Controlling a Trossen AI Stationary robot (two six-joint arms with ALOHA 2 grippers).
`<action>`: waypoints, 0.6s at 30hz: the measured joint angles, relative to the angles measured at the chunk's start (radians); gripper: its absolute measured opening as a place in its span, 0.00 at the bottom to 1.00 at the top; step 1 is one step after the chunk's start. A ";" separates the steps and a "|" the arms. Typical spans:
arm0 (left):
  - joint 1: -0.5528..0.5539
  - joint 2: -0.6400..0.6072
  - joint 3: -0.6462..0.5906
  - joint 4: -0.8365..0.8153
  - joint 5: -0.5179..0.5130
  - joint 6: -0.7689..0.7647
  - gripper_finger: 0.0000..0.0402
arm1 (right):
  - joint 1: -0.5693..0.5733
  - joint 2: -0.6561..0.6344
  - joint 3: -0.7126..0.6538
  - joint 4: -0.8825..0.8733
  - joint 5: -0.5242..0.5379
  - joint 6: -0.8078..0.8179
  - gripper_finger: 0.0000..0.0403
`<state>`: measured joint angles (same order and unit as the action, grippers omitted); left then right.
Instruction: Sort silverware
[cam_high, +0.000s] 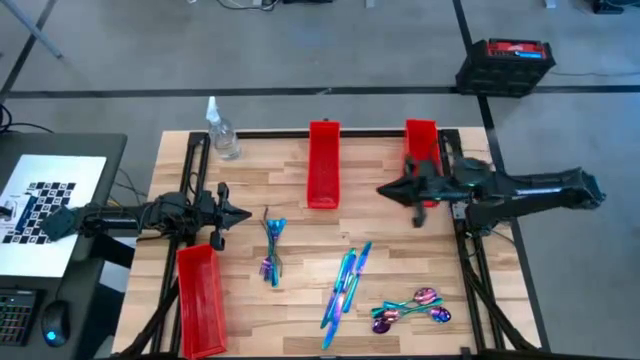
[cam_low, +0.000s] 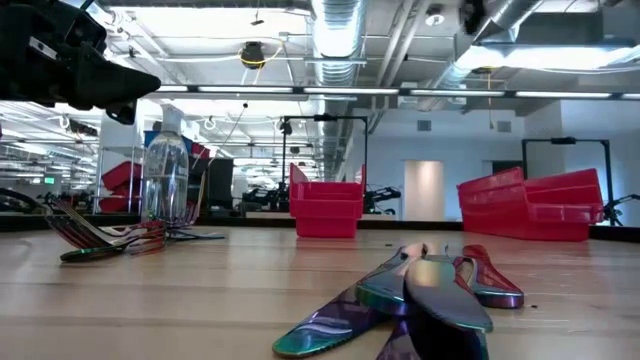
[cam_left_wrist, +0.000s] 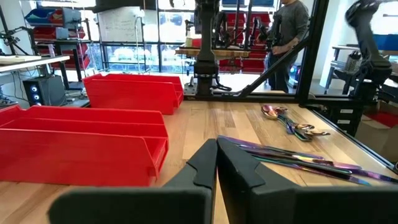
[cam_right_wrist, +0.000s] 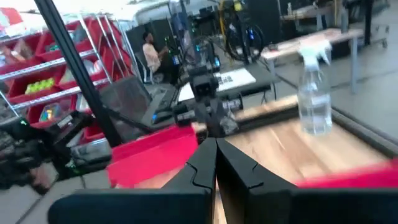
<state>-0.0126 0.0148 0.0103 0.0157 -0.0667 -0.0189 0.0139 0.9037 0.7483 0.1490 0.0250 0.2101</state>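
Observation:
The silverware lies on the wooden table in three groups: forks (cam_high: 272, 248) at left centre, knives (cam_high: 345, 285) in the middle, spoons (cam_high: 410, 308) near the front right. The low view shows the forks (cam_low: 100, 235) and the nearer pieces (cam_low: 420, 290). My left gripper (cam_high: 235, 213) hovers shut just left of the forks; its wrist view shows the shut fingers (cam_left_wrist: 216, 163) with the spoons (cam_left_wrist: 289, 121) beyond. My right gripper (cam_high: 385, 190) is shut (cam_right_wrist: 216, 158) and hovers between the two far red bins, touching nothing.
Red bins stand at the far middle (cam_high: 323, 163), far right (cam_high: 422, 150) and near left (cam_high: 200, 300). A clear spray bottle (cam_high: 222, 130) stands at the far left corner. Black frame rails run along the table's left and right edges.

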 joint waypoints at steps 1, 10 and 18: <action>0.000 0.000 0.002 0.000 0.000 0.000 0.00 | 0.000 0.049 0.025 0.003 0.000 -0.009 0.00; 0.001 -0.001 0.006 0.000 0.000 0.000 0.00 | 0.075 0.355 0.269 -0.409 -0.010 0.004 0.00; 0.001 -0.001 0.007 -0.001 0.000 0.000 0.00 | 0.344 0.549 0.452 -0.902 0.004 0.366 0.00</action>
<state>-0.0116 0.0139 0.0170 0.0147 -0.0666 -0.0189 0.3582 1.4530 1.2002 -0.7529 0.0287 0.5761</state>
